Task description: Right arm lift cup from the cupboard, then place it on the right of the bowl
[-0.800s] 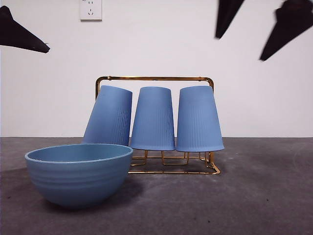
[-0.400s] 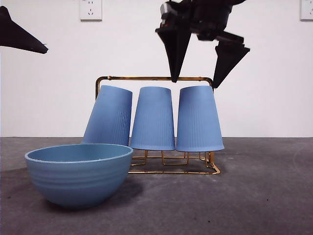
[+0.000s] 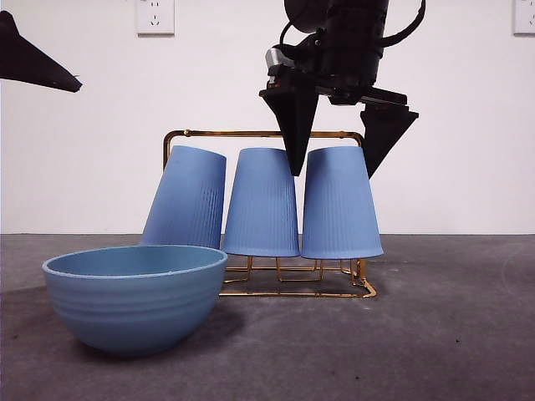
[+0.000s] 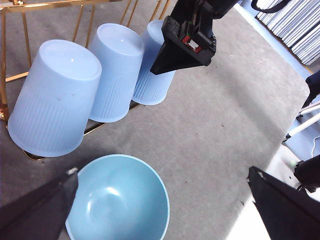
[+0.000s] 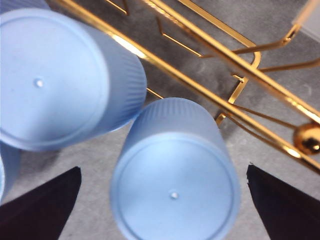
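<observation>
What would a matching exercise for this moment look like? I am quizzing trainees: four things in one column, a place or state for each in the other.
Things:
1. leaning cup
2. bowl
3. right tool
4. left tool

Places or states:
A. open, straddling the top of the end cup on the gold rack
B. tilted, at the rack's end nearest the bowl
C. waiting open, high at the side
D. upright on the grey table, in front of the rack

Pairs: 1-B, 2-D, 3-A, 4-C

A grey table carries the blue bowl and gold rack.
</observation>
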